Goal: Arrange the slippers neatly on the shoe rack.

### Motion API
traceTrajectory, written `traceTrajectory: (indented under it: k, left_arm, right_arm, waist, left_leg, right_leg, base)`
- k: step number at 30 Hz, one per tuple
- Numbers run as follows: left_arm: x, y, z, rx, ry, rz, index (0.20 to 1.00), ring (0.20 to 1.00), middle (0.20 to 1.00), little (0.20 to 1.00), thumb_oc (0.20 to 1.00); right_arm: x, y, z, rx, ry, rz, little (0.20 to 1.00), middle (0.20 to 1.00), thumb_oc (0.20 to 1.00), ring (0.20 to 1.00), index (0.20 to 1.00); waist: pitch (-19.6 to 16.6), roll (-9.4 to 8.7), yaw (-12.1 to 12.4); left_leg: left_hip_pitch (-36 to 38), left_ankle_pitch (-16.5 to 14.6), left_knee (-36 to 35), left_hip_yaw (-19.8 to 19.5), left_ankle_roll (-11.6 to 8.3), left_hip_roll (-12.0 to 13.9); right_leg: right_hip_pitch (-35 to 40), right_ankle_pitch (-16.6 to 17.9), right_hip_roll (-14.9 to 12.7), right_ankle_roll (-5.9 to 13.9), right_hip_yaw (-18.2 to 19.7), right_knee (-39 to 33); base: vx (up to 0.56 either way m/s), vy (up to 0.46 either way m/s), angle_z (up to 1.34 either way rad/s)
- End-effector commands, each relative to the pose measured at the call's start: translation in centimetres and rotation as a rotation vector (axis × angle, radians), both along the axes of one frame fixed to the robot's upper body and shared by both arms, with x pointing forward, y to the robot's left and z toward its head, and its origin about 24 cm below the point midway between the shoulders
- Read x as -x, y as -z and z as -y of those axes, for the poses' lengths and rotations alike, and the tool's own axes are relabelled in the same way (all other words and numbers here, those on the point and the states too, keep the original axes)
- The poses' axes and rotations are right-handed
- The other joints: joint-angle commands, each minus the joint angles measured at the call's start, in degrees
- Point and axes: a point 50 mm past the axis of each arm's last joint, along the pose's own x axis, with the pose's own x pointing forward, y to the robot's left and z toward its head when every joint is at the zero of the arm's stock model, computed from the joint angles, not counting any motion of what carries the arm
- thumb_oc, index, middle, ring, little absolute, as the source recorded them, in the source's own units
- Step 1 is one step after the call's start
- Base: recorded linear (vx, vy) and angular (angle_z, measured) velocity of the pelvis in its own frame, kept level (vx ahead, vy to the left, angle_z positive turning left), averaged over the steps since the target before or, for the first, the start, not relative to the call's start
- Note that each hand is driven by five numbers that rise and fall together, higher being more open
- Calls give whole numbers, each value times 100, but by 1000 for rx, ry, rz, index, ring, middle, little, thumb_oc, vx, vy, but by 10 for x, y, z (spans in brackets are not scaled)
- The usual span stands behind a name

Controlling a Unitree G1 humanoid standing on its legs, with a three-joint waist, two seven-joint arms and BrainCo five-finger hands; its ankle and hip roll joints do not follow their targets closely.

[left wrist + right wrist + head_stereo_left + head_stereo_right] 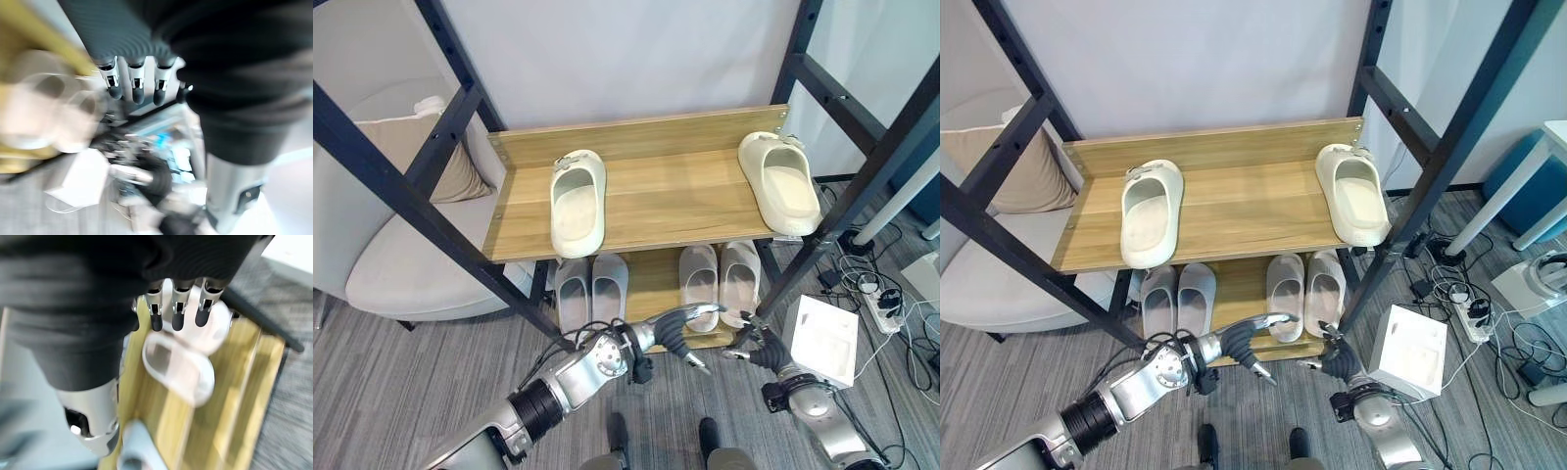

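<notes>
Two cream slippers lie far apart on the rack's top shelf (646, 186), one at the left (578, 201) and one at the right end (779, 181). On the lower shelf (651, 284) a grey pair (591, 289) sits left and a pale pair (719, 279) right, both side by side. My left hand (680, 328) hovers open in front of the lower shelf, near the pale pair, holding nothing. My right hand (759, 345) is just right of it, open and empty. In the right wrist view its fingers (178, 316) reach over a pale slipper (178, 367).
Black rack posts (803, 264) slant across both sides of the shelves. A white box (822, 338) stands on the floor by the right hand, with a power strip (881, 308) and cables beyond it. A pale armchair (401, 264) with a cushion (421, 147) is on the left.
</notes>
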Motion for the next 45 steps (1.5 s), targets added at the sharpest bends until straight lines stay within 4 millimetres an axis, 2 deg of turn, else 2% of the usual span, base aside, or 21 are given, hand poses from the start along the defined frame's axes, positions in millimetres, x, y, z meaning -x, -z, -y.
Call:
traceTrajectory:
  k: [1,2,3,4,7,8,9,10,12,13,14,15,19,20,28,39,40,41,42,44,45]
  left_arm:
    - [-18,-43,-6,248,21,-85,1000,1000,1000,1000,1000]
    - [-19,-53,-6,303,26,-89,1000,1000,1000,1000,1000]
    - [-23,-80,-12,418,11,-29,1000,1000,1000,1000,1000]
    - [-23,-81,-12,418,10,-29,1000,1000,1000,1000,1000]
    - [-46,-125,-52,753,-274,117,1000,1000,1000,1000,1000]
    - [-46,-125,-52,754,-276,118,1000,1000,1000,1000,1000]
    - [-50,-139,-66,794,-371,226,1000,1000,1000,1000,1000]
    - [-58,-158,-89,759,-541,449,1000,1000,1000,1000,1000]
    - [-61,-160,-93,738,-588,495,1000,1000,1000,1000,1000]
    - [-69,-175,-111,605,-734,732,1000,1000,1000,1000,1000]
    - [-69,-176,-111,604,-736,736,1000,1000,1000,1000,1000]
    - [-79,-179,-125,443,-841,877,1000,1000,1000,1000,1000]
    - [-90,-187,-147,262,-927,1018,1000,1000,1000,1000,1000]
    - [-96,-192,-160,129,-967,1094,1000,1000,1000,1000,1000]
    - [-125,-187,-203,-436,-1063,1206,1000,1000,1000,1000,1000]
    - [-143,-163,-227,-591,-1175,1035,1000,1000,1000,1000,1000]
    - [-145,-166,-238,-653,-1213,1017,953,953,953,953,953]
    - [-146,-169,-241,-661,-1227,1011,435,435,435,435,435]
    - [-147,-170,-244,-670,-1238,994,200,200,200,200,200]
    - [-147,-171,-251,-690,-1255,967,200,200,200,200,200]
    - [-146,-176,-273,-762,-1323,877,200,200,200,200,200]
  right_arm:
    - [-17,-27,-3,-63,8,153,1000,1000,1000,1000,1000]
    - [-15,-26,-2,-68,9,151,1000,1000,1000,1000,1000]
    - [-11,-24,-2,-79,8,140,1000,1000,1000,1000,1000]
    - [-11,-24,-2,-79,7,140,1000,1000,1000,1000,1000]
    - [1,-13,-13,-124,-14,98,1000,1000,1000,1000,1000]
    - [1,-13,-13,-124,-15,99,1000,1000,1000,1000,1000]
    - [3,-10,-18,-143,-20,80,1000,1000,1000,1000,1000]
    - [5,-7,-20,-149,-35,66,1000,1000,1000,1000,1000]
    - [5,-6,-21,-151,-38,62,1000,1000,1000,1000,1000]
    - [4,-3,-23,-154,-50,47,1000,1000,1000,1000,1000]
    - [4,-3,-23,-155,-51,49,1000,1000,1000,1000,1000]
    - [3,-3,-25,-159,-63,45,1000,1000,1000,1000,1000]
    - [1,-4,-26,-163,-80,49,1000,1000,1000,1000,1000]
    - [2,-4,-25,-158,-90,47,1000,1000,1000,1000,1000]
    - [4,-7,-23,-164,-106,64,1000,1000,1000,1000,1000]
    - [2,-15,-21,-174,-99,104,1000,1000,1000,1000,1000]
    - [2,-17,-20,-180,-94,115,1000,1000,1000,1000,1000]
    - [3,-17,-20,-183,-93,115,1000,1000,1000,1000,1000]
    - [3,-17,-19,-184,-93,113,1000,1000,1000,1000,1000]
    - [3,-17,-19,-187,-90,115,1000,1000,1000,1000,1000]
    - [7,-18,-17,-201,-96,110,1000,1000,1000,1000,1000]
  waist:
    - [146,-235,96]
    - [124,-239,88]
    - [83,-245,105]
    - [87,-246,98]
    - [15,-326,182]
    - [21,-323,173]
    - [3,-343,191]
    - [-22,-353,220]
    - [-13,-355,215]
    - [-33,-346,219]
    - [-16,-350,213]
    - [-43,-332,197]
    - [-40,-310,174]
    - [-54,-288,156]
    - [-6,-278,67]
    - [71,-282,-107]
    - [81,-276,-166]
    - [85,-275,-189]
    - [91,-272,-210]
    - [90,-265,-235]
    - [90,-244,-384]
  left_leg:
    - [643,-525,5,160,-227,10]
    - [655,-533,5,164,-226,11]
    - [676,-542,5,155,-229,13]
    - [681,-544,5,154,-229,14]
    - [724,-567,5,110,-248,24]
    - [729,-569,5,108,-249,25]
    - [747,-584,5,101,-258,16]
    - [767,-599,5,100,-271,19]
    - [781,-604,5,98,-275,23]
    - [798,-619,5,116,-284,24]
    - [808,-622,5,115,-284,23]
    - [820,-631,5,132,-287,18]
    - [846,-640,5,154,-292,20]
    - [854,-649,5,171,-289,21]
    - [809,-620,5,205,-271,25]
    - [757,-598,5,289,-255,36]
    - [744,-593,5,333,-259,45]
    - [738,-589,5,350,-262,49]
    - [736,-585,5,368,-265,55]
    - [732,-584,5,390,-266,57]
    - [738,-591,5,495,-278,78]
  right_leg:
    - [-35,-137,-159,328,-93,111]
    - [-13,-135,-156,328,-99,94]
    - [25,-142,-150,324,-96,75]
    - [32,-142,-149,324,-97,72]
    - [143,-185,-141,300,-150,33]
    - [149,-188,-141,301,-152,34]
    - [184,-198,-143,295,-158,26]
    - [218,-207,-140,292,-171,12]
    - [237,-214,-141,294,-182,11]
    - [257,-220,-141,300,-184,9]
    - [267,-223,-142,301,-185,9]
    - [275,-225,-139,307,-165,5]
    - [286,-231,-139,327,-168,6]
    - [292,-232,-136,338,-159,4]
    - [206,-187,-116,386,-120,13]
    - [57,-151,-97,402,-22,46]
    - [13,-135,-84,409,12,47]
    - [-4,-128,-83,411,27,52]
    - [-19,-123,-79,412,39,56]
    - [-44,-114,-72,411,58,58]
    - [-128,-79,-50,425,168,59]
  base:
    - [39,-18,-1]
    - [50,-17,-2]
    - [50,-17,0]
    - [58,-26,1]
    - [48,-31,5]
    - [53,-23,5]
    - [52,-17,3]
    - [55,-20,0]
    - [0,0,0]
    - [0,0,0]
    - [0,0,0]
    - [0,0,0]
    - [2,1,-1]
    - [0,0,0]
    - [-3,-3,-1]
    - [-2,-2,-2]
    - [-4,-7,-13]
    - [-3,-5,-13]
    - [-3,-3,-10]
    - [3,3,-11]
    - [9,6,-12]
